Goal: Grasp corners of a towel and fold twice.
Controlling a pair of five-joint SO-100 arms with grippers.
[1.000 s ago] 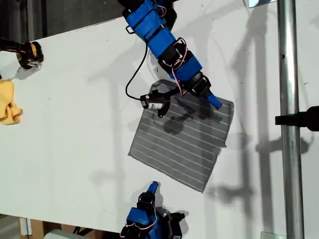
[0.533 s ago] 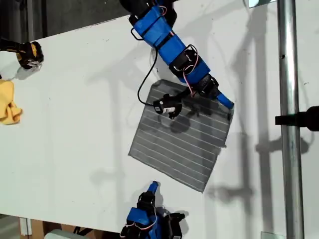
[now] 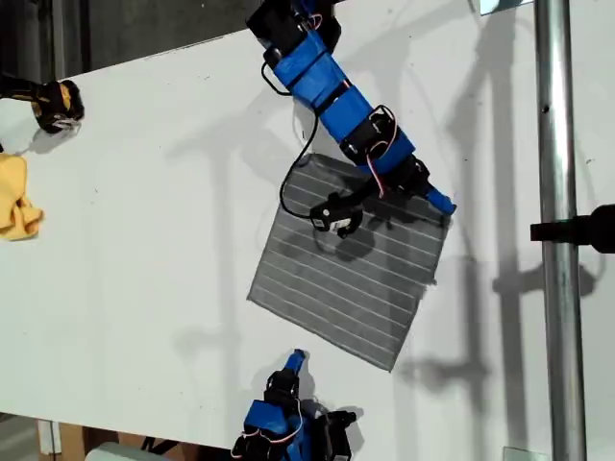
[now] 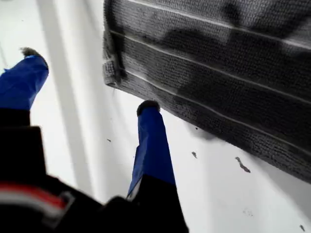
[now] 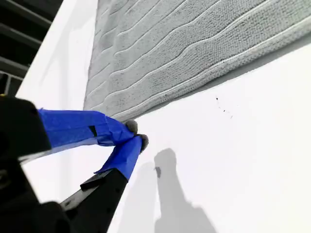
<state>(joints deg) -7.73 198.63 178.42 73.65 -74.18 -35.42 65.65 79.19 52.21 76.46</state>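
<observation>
Towel (image 3: 352, 264) spread flat on the table (image 3: 144, 192), one corner (image 4: 111, 73) just beyond first gripper (image 4: 90, 80). First gripper's jaws wide apart, one blue finger (image 4: 150, 141) on bare table beside the towel edge, holding nothing. Second gripper (image 5: 136, 135) near the towel's opposite edge, tips pinched together, empty. Yellow cloth (image 3: 17, 197) well apart from the towel.

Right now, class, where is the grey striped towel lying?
The towel lies flat on the white table, right of centre in the exterior view, between the two blue arms.
</observation>
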